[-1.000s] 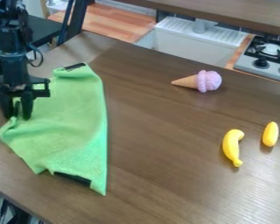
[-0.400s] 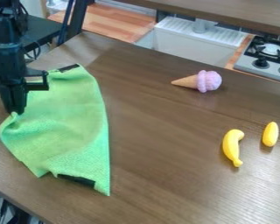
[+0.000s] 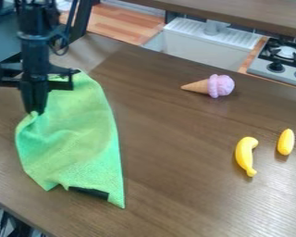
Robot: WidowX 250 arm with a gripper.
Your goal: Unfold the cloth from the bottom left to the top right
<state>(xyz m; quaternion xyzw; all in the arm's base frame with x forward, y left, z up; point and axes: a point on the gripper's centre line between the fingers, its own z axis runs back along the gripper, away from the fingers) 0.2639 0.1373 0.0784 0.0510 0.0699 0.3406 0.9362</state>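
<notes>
Gripper (image 3: 35,112) pinching the green cloth (image 3: 79,139) at the left of the brown surface (image 3: 188,166).
The jaws are closed on the cloth's bunched left edge; a black patch (image 3: 90,192) marks its bottom edge. Rightward lie a toy ice cream cone (image 3: 220,86), a yellow banana (image 3: 243,155) and a smaller yellow piece (image 3: 286,141).

Indoor light, moderate, diffuse; source can't be placed. Soft pale sheen on counter (image 3: 169,152), lower right. Faint, soft-edged shadows hug banana (image 3: 243,155) and smaller yellow piece (image 3: 286,142), lower left sides. Gentle shading in folds of cloth (image 3: 76,143). White sink (image 3: 203,40) bright.
</notes>
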